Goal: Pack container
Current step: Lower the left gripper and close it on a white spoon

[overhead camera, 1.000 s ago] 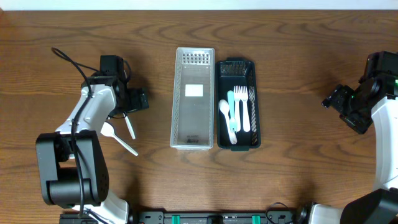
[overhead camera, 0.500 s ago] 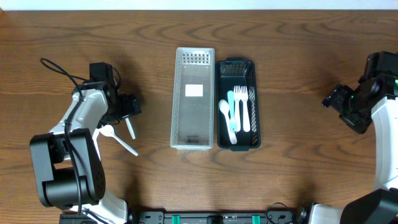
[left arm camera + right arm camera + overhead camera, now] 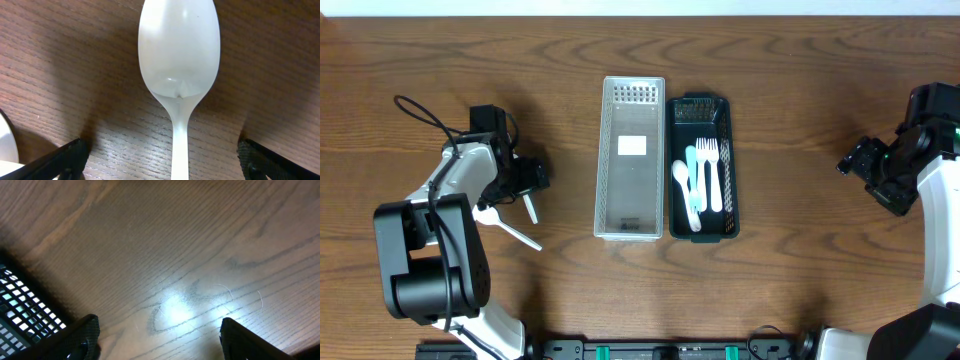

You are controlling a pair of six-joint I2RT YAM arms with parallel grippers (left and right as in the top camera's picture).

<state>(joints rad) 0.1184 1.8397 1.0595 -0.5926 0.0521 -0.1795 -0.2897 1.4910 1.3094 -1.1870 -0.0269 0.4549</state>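
Note:
My left gripper is open low over the table at the left, its fingers on either side of a white plastic spoon whose bowl fills the left wrist view; the handle runs between the fingertips. Loose white cutlery lies on the wood by that gripper. A dark green basket at the centre holds white and teal cutlery. A clear empty container stands against its left side. My right gripper is open and empty at the far right, over bare wood.
The dark basket's mesh corner shows at the left edge of the right wrist view. A black cable loops off the left arm. The arm bases stand at the table's front edge.
My left gripper has drawn slightly toward the front and settled a little lower over the white spoon. The right arm, basket and container have not moved.

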